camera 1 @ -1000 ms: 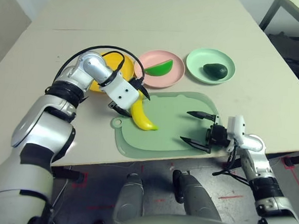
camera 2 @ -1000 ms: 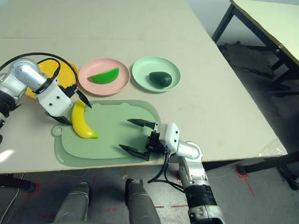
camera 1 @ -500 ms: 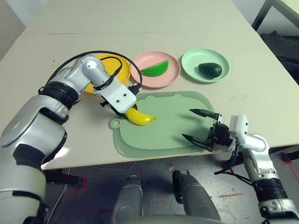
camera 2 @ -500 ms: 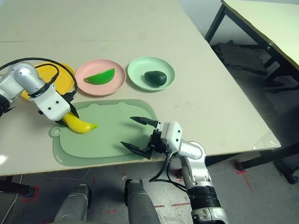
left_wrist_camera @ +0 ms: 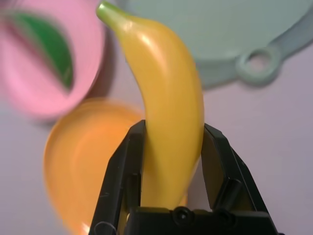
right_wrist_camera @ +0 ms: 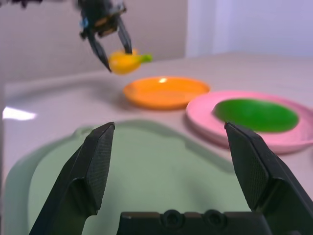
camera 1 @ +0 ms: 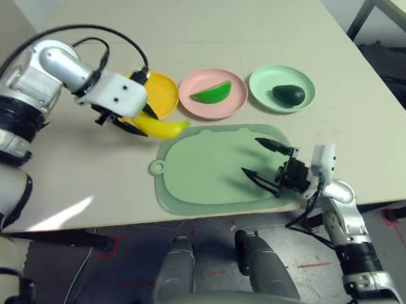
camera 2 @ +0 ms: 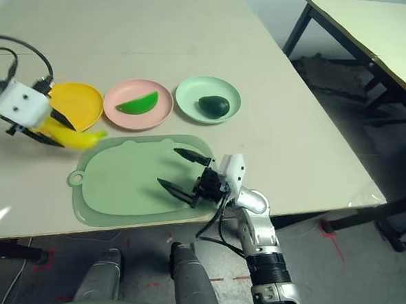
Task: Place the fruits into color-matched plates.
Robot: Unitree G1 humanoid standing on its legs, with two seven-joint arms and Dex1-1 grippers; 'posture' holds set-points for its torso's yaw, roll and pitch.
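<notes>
Banana [camera 1: 160, 126] hangs clenched between the left gripper [camera 1: 130, 121] fingers, off the table, and the left wrist view shows both black fingers [left_wrist_camera: 122, 171] pressed flat against its lower half, its long axis running straight out past the fingertips to the green stem tip. Yellow plate [camera 1: 166, 95] sits just beyond and under those fingers, partly tucked beneath the fruit, so the drop looks like a short carry toward the plate's middle and then a release. Stem end points off toward the pink plate [camera 1: 213, 94] and the green mat [camera 1: 216, 170], so I'd say the fruit needs swinging round or it may overhang the rim. Watermelon wedge [camera 1: 215, 92] already lies in the pink plate, avocado [camera 1: 288, 94] in the mint green plate [camera 1: 283, 88]. Right gripper [camera 1: 263, 158] hovers over the mat's right side, fingers spread wide, nothing between them, well apart from the banana.
</notes>
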